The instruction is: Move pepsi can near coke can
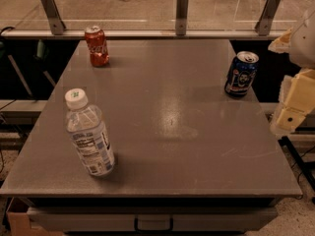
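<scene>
The pepsi can [241,74] stands upright near the right edge of the grey table [167,117]. It is dark blue with a silver top. The coke can [96,45] stands upright at the far left corner. It is red with white lettering. The two cans are far apart across the table. My gripper [294,104] is at the right edge of the view, beyond the table's right edge and a little nearer than the pepsi can. It touches nothing.
A clear plastic water bottle [89,134] with a white cap stands at the near left of the table. A railing with metal posts [182,11] runs behind the table. A drawer handle [153,224] shows under the front edge.
</scene>
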`<action>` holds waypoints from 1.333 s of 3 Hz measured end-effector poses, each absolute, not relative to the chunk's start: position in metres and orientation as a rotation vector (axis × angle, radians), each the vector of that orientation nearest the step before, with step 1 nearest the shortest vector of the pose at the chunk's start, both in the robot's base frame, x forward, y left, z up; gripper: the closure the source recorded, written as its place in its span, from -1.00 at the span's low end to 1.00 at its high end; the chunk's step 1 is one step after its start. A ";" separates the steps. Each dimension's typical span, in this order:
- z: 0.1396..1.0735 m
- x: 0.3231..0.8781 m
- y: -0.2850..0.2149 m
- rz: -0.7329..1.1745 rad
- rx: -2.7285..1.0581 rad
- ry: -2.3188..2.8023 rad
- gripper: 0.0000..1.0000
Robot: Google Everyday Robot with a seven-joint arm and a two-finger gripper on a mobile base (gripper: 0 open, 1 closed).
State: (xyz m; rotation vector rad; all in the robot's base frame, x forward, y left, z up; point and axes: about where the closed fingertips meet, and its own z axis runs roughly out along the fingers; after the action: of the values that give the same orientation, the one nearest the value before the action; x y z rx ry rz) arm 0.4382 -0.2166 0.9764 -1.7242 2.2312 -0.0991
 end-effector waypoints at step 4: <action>0.935 0.533 -0.297 0.055 -1.560 2.145 -1.00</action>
State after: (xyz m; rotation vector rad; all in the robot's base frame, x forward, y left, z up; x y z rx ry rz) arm 0.5330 -0.2969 0.9349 -1.5601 2.1445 0.0554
